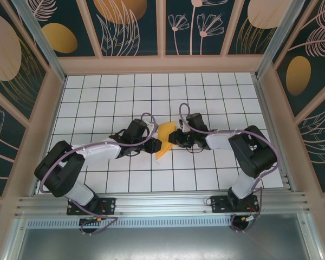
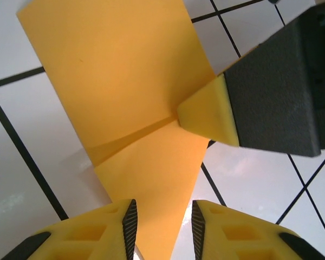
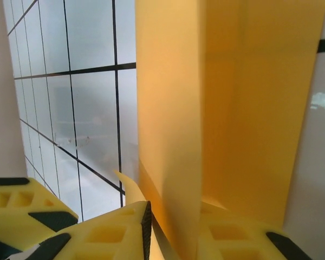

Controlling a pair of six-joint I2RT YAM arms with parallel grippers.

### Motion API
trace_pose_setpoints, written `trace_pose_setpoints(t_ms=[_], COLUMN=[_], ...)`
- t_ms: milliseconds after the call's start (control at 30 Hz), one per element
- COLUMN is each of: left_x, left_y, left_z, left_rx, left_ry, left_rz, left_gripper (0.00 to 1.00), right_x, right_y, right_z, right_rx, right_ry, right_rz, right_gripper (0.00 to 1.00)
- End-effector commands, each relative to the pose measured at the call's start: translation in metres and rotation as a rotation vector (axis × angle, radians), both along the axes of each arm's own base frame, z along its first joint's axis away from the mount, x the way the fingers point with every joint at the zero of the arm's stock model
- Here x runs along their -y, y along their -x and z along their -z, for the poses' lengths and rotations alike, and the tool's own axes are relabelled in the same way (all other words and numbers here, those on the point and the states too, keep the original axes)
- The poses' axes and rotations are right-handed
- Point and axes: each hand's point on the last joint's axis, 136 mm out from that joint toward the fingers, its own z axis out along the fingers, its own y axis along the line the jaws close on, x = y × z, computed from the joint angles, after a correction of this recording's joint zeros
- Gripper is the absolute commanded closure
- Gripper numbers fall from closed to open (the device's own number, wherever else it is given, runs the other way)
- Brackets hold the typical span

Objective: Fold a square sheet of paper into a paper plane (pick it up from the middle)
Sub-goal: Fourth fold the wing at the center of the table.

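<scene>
The square sheet of paper (image 1: 165, 142) is a folded, bright-orange pointed shape lying mid-table between my two grippers. In the left wrist view the paper (image 2: 124, 81) shows a diagonal crease, and its narrow tip runs between the fingers of my left gripper (image 2: 161, 216). That gripper is open, with a gap between the paper and one pad. My left gripper (image 1: 155, 145) sits at the paper's left edge. From the right, my right gripper (image 1: 175, 140) meets the paper. Its fingers (image 3: 173, 222) are closing on an upright fold of the paper (image 3: 249, 108).
The white gridded table (image 1: 124, 97) is walled by beige frames and dark floral panels. One yellow fingertip (image 2: 206, 116) of the right gripper touches the paper's crease, very close to my left fingers.
</scene>
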Motion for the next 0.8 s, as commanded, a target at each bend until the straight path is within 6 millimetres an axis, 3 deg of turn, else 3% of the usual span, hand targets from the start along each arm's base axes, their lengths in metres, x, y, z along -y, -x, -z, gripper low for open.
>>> trace_pose_setpoints(t_ms=[0,267,767], left_x=[0.003,0.016,0.005], left_y=[0.003,0.015,0.009], left_z=[-0.007,0.005,0.029], left_rx=[-0.007,0.024,0.105], left_ry=[0.052,-0.026,-0.195], left_rz=[-0.018,-0.018,-0.107], left_gripper=[0.63,0.54,0.50], right_x=[-0.003,-0.008,-0.018], right_y=[-0.005,0.000,0.001], right_z=[-0.004,-0.004,-0.016], right_rx=[0.009,-0.010,-0.008], right_ry=[0.003,0.026,0.017], right_rz=[-0.010,0.013,0.036], right_gripper=[0.76,0.82,0.81])
